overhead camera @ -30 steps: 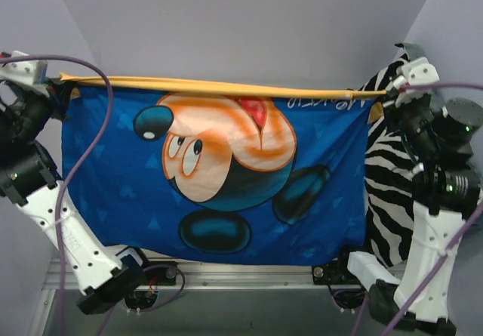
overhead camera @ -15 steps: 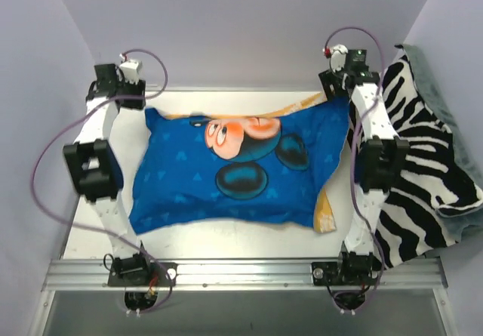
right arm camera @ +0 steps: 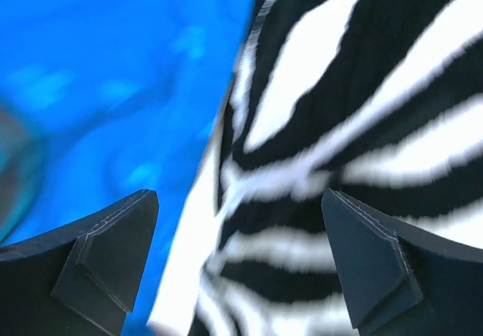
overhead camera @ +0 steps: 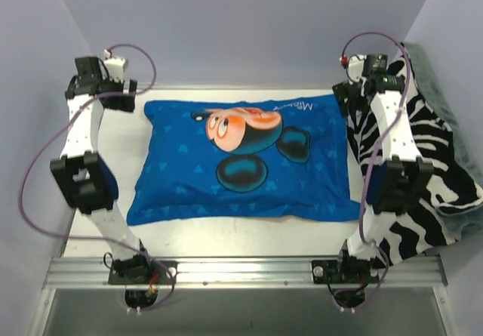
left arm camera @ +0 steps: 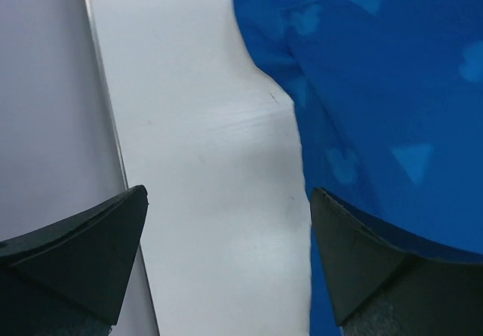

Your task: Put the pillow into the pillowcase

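L gripper: left gripper jaws wide, nothing btwn them; bare table under the gap.
R gripper: right gripper also wide, holds nothing; hangs over the zebra blanket.
Case pos: pillowcase flat on table, blue cartoon-print face up. Its far-L corner sits just inboard of L gripper, edge passing under that gripper's inner finger. Its far-R corner is just inboard of R gripper, touching the blanket edge.
Pillow: not visible anywhere. Case looks flat and thin, so prob. not inside yet; opening not visible.
Handling: soft, light, thin cloth. Will sag and fold if lifted at one pt; fabric layers may slide over each other.
Grip pts: pinch corners or hem, both arms together. Mid-panel is flat, thin cloth.
Risk: R gripper could snag the blanket along w/ the case.
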`<state>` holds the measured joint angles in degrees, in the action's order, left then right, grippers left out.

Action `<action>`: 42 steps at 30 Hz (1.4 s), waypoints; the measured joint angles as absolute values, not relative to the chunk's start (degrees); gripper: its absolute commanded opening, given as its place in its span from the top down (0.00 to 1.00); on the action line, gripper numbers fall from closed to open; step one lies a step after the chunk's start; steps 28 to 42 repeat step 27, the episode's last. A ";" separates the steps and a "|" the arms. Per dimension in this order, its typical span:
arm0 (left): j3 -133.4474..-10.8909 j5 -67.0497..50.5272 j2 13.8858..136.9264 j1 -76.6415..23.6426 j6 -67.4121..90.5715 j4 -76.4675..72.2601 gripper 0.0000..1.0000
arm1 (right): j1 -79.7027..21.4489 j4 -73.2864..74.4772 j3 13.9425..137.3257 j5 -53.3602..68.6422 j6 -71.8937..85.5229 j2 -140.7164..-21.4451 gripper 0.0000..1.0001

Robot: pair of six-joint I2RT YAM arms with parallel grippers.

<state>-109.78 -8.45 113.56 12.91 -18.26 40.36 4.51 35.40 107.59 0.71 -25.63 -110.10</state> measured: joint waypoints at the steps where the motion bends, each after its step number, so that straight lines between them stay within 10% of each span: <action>1: -107.00 -9.37 110.10 12.32 -19.20 40.97 0.02 | 4.10 36.38 106.15 1.83 -25.65 -106.91 0.04; 14: -80.16 -18.04 79.42 2.02 -18.70 50.26 0.02 | 1.50 51.13 80.73 22.96 -17.39 -85.41 0.00; 42: -62.24 -17.45 75.22 0.82 -14.02 49.36 0.03 | -4.29 45.74 60.95 27.73 -8.36 -75.81 0.00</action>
